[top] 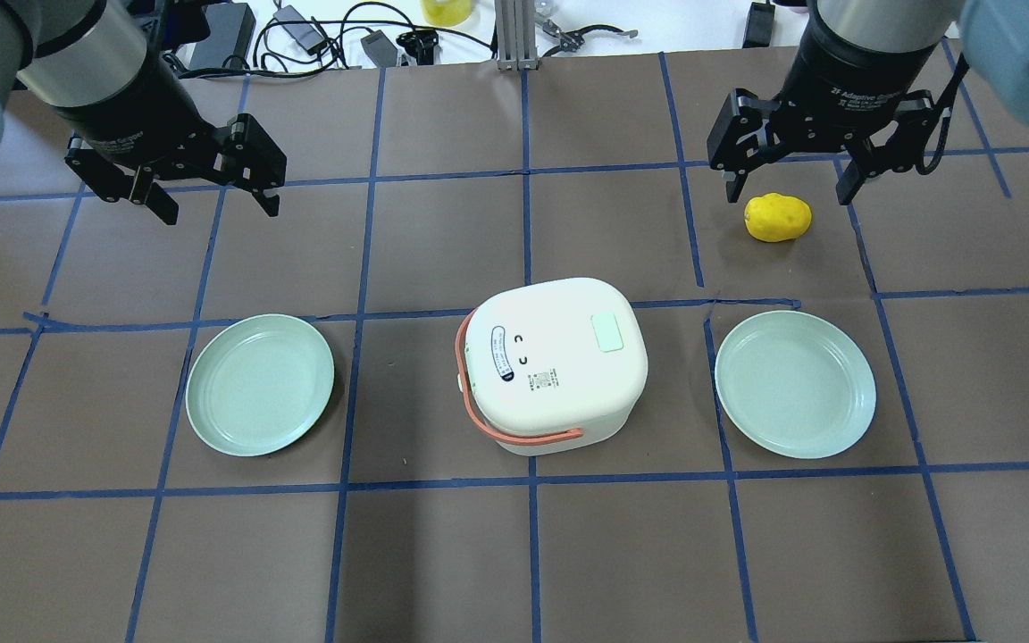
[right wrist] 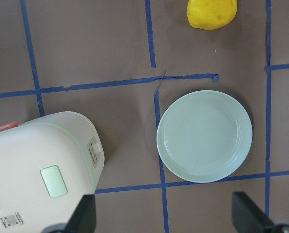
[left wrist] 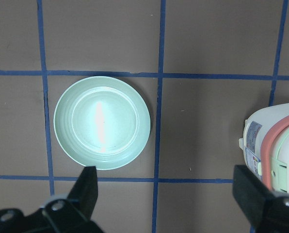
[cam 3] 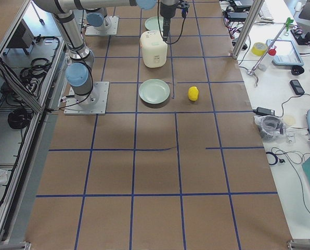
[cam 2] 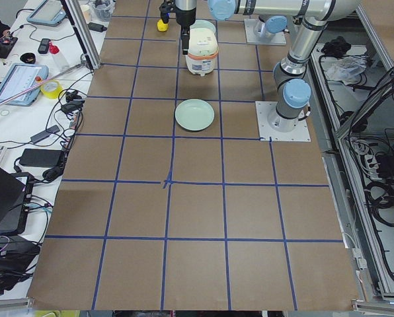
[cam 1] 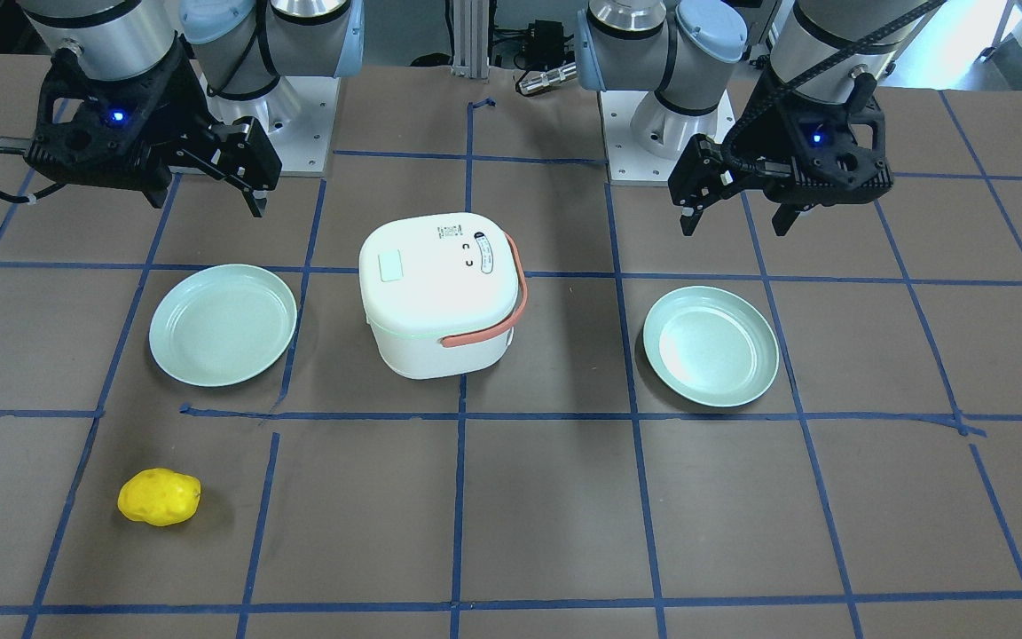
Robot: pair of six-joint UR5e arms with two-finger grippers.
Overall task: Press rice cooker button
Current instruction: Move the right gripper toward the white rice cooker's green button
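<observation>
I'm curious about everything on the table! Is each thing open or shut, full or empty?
rice cooker, upright, lid shut
green button, nothing touching it
orange handle, folded down
left plate, empty
right plate, empty
yellow fruit, lying on the table, not held
left hand, open, empty
right hand, open, empty

1. White for the rice cooker [top: 559, 366], with a pale green button [top: 608, 332], an orange-pink handle [top: 523, 438] and a thin green line [cam 1: 413, 337] round the body.
2. Pale mint green, plain, for both plates [top: 260, 384] [top: 796, 384].
3. Bright yellow for the fruit [top: 778, 218].
4. Brown for the table [top: 443, 554], crossed by a grid of blue tape [top: 532, 554].
</observation>
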